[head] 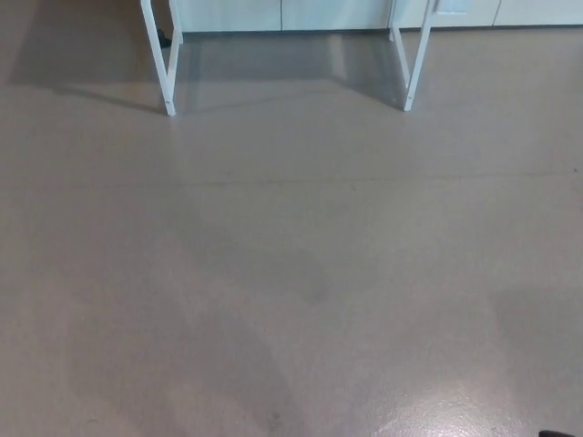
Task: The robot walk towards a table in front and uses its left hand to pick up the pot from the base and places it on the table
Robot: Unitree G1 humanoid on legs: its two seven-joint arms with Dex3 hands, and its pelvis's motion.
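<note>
**Grey floor, two table legs, no pot in sight: what could go wrong from here**

Grey smooth floor (291, 273) fills almost the whole head view. Along the top edge you only get the slim legs of the white square-legged table (165, 64), one upper left and one upper right, with a pale white panelled wall (282, 14) behind.

The tabletop is cut off, so the pot and the base aren't visible. My guess is they're up top, out of frame. Neither the left hand nor the right hand shows either, so there's no way to say whether they're open or closed. There's also a tiny dark sliver in the bottom right corner (560, 433), and I can't tell what it is.

Risks as I see them:
- **Crooked approach:** if the walk drifts off line, the pot could end up outside the left hand's comfortable reach.
- **Stopping late:** bumping a leg or the table edge could jolt the pot off its base.
- **Stopping short:** that means a stretched reach and a weak grab.
- **Late sighting:** the camera is pointed at the floor, so the pot only comes into view late. That leaves little time to line up.
- **Floor sheen:** the floor looks a bit shiny near the bottom, so a foot could maybe slip.
</note>
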